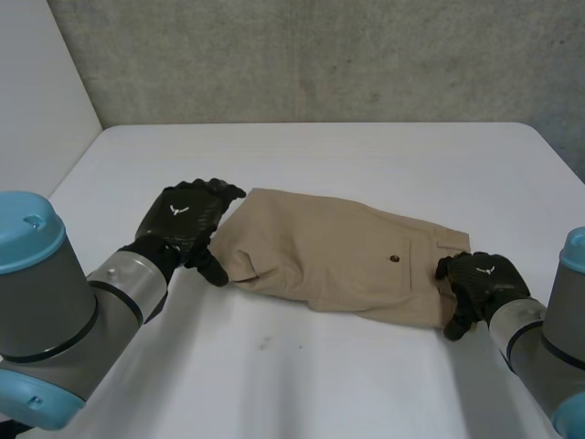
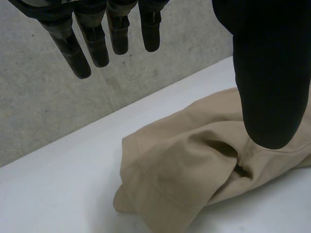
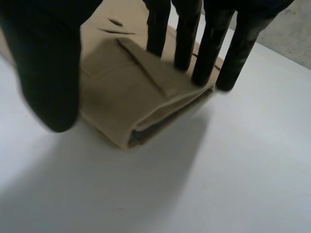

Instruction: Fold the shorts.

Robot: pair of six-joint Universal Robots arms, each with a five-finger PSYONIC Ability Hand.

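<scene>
shorts (image 1: 338, 261) lie mid-table (image 1: 366, 155), long axis running from the left edge toward the right edge, waistband end skewed toward the near edge. my left hand (image 1: 186, 218) is at the leg-hem end, fingers (image 2: 92, 43) straight and well apart from the thumb (image 2: 272, 73), held above the cloth, gripping nothing. my right hand (image 1: 480, 279) is at the waistband (image 3: 160, 109) end, straight fingers (image 3: 187, 43) resting on the folded edge, thumb apart, no pinch. one hand per end, the right nearer the cloth. my read: the next fold crosses the long axis, one end carried onto the other. needs a pinch first.
</scene>
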